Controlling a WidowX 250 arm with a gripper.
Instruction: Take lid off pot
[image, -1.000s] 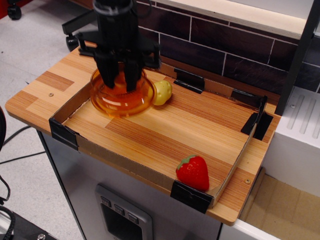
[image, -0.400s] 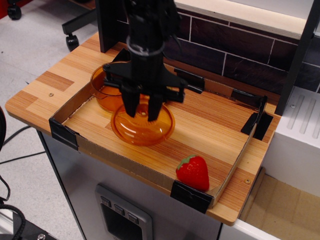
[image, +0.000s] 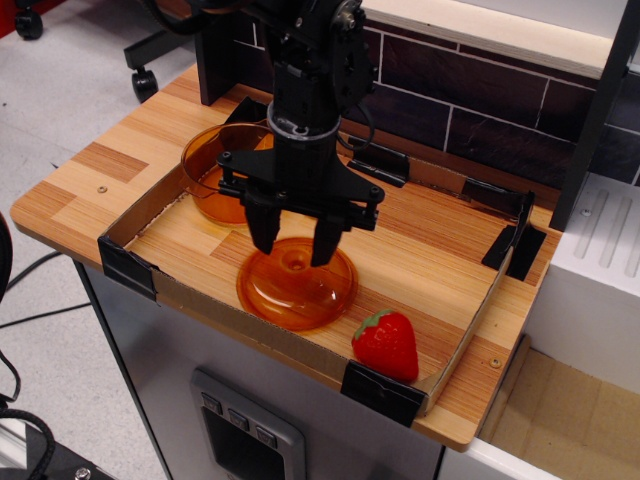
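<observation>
The amber lid (image: 297, 288) lies flat on the wooden tray floor (image: 420, 260), front centre, its small knob (image: 295, 265) showing. The open amber pot (image: 212, 182) stands at the tray's back left, uncovered, partly hidden by the arm. My black gripper (image: 294, 242) hangs just above the lid. Its fingers are spread on either side of the knob, their tips slightly above it and not gripping it.
A red strawberry (image: 386, 345) lies at the tray's front right, close to the lid's edge. A low cardboard wall with black corner clips (image: 127, 268) rings the tray. A dark tiled wall (image: 450, 100) runs behind. The yellow-green potato is hidden behind the arm.
The gripper carried the lid off the pot, forward and to the right, set it down on the tray floor, and its fingers have spread apart from the knob.
</observation>
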